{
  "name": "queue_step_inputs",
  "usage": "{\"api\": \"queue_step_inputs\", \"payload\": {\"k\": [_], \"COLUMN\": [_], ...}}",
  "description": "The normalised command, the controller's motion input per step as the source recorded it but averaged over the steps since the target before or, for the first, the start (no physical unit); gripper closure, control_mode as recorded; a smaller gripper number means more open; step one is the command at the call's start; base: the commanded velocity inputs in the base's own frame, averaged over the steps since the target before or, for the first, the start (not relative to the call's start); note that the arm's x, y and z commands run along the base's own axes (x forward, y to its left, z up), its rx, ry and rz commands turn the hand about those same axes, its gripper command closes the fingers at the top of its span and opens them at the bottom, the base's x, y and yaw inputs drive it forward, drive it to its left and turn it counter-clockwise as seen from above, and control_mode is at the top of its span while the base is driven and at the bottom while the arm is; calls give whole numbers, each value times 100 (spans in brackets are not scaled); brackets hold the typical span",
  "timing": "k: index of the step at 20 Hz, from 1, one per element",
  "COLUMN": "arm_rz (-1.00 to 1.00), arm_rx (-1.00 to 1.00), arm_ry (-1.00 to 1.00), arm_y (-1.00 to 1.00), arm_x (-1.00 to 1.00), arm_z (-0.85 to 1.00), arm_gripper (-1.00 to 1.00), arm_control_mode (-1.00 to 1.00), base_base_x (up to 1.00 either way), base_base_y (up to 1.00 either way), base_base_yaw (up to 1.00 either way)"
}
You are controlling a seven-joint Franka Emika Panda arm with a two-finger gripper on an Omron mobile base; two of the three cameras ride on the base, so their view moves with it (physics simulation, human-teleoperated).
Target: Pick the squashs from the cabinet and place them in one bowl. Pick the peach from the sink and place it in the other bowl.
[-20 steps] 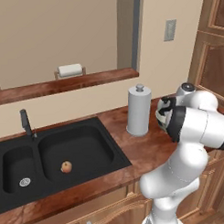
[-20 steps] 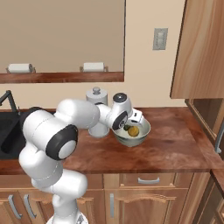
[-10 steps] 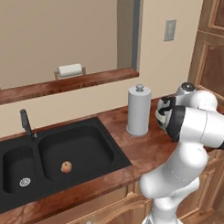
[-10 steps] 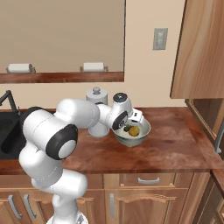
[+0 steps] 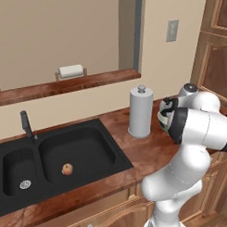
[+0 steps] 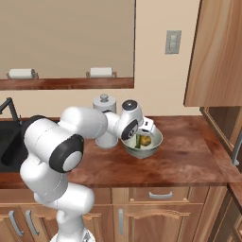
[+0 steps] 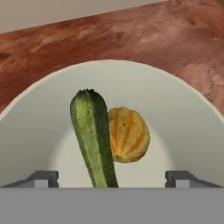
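My gripper (image 7: 113, 177) hangs open just above the pale greenish-cream bowl (image 7: 175, 100), its two dark fingertips (image 7: 41, 178) wide apart. Both squashs lie loose in that bowl: the elongated dark green one (image 7: 92, 131) leans against the rounded yellow one (image 7: 129, 133), and neither is gripped. From the right base view the gripper (image 6: 143, 134) is over the bowl (image 6: 153, 147) on the counter. The peach (image 5: 67, 169) rests in the large basin of the black sink (image 5: 89, 148). The cabinet (image 6: 217, 52) hangs at the upper right. The other bowl is out of view.
A paper towel roll (image 5: 140, 112) stands on the wooden counter just left of the bowl. A short black faucet (image 5: 26, 124) rises behind the sink. A ledge with small rolls (image 5: 70, 71) runs along the wall.
The gripper's fingers have spread apart over the bowl, leaving the green squash lying in it. The arm has barely moved.
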Motion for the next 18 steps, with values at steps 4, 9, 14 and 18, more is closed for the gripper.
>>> {"api": "queue_step_inputs", "payload": {"k": [4,9,14,18], "arm_rz": [0,0,3,7], "arm_rx": [0,0,0,0], "arm_ry": [-6,-8,-1,0], "arm_y": [0,10,60,82], "arm_x": [0,-6,-47,-63], "arm_z": [41,54,33,25], "arm_gripper": [-100,-100,-100,-100], "arm_control_mode": [-100,-100,-100,-100], "base_base_x": [0,0,0,0], "base_base_y": [0,0,0,0], "base_base_yaw": [0,0,0,0]}}
